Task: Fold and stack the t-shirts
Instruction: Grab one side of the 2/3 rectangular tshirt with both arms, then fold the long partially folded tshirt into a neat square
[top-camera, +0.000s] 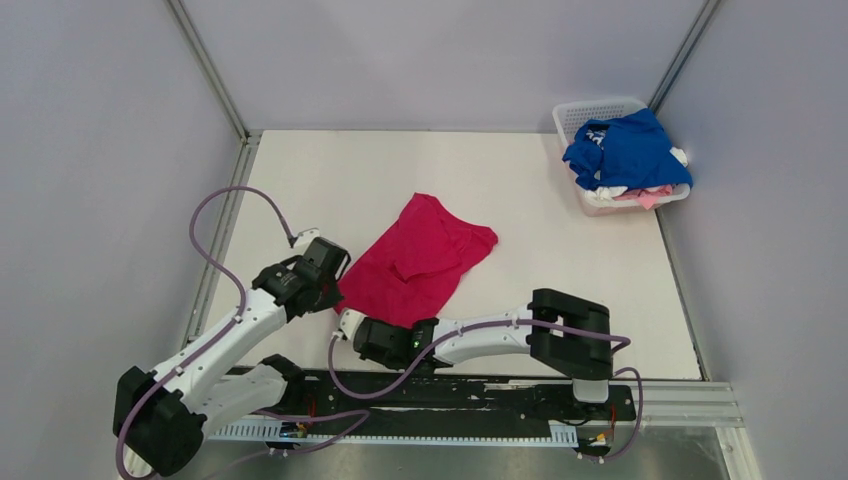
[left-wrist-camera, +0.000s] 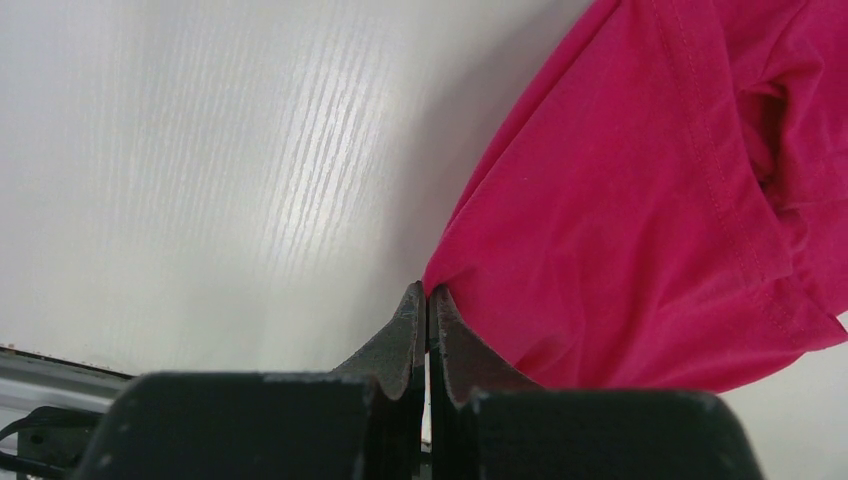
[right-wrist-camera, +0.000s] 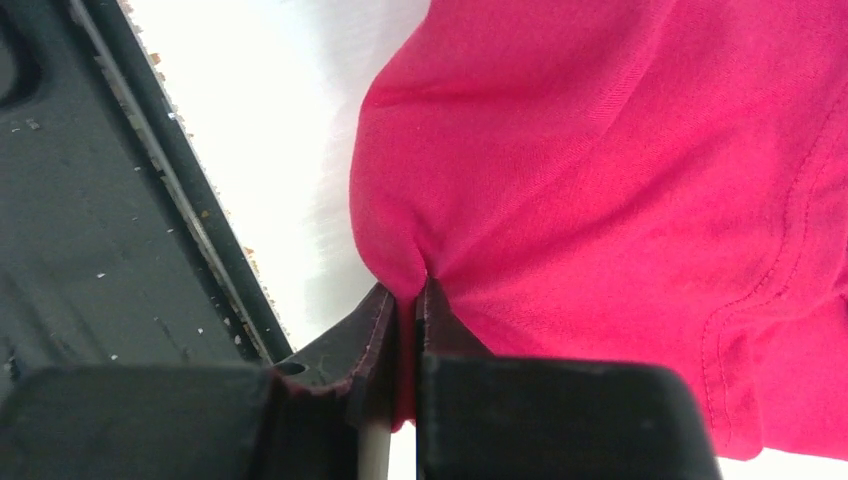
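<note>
A magenta-red t-shirt (top-camera: 420, 262) lies crumpled in the middle of the white table, partly folded over itself. My left gripper (top-camera: 338, 284) is at the shirt's near-left corner, shut, and in the left wrist view the cloth (left-wrist-camera: 650, 200) draws to a point between the tips of that gripper (left-wrist-camera: 427, 292). My right gripper (top-camera: 346, 326) is at the shirt's near edge, and its wrist view shows a fold of the cloth (right-wrist-camera: 620, 170) pinched between the shut jaws of this gripper (right-wrist-camera: 408, 290). A royal blue t-shirt (top-camera: 630, 150) lies on top of the basket, with white and pale pink cloth (top-camera: 650, 197) under it.
The white lattice basket (top-camera: 598, 110) stands at the table's back right corner. A black base rail (top-camera: 480, 392) runs along the near edge, close behind the right gripper, and shows as a dark strip (right-wrist-camera: 90, 200). Grey walls close in the left, back and right sides.
</note>
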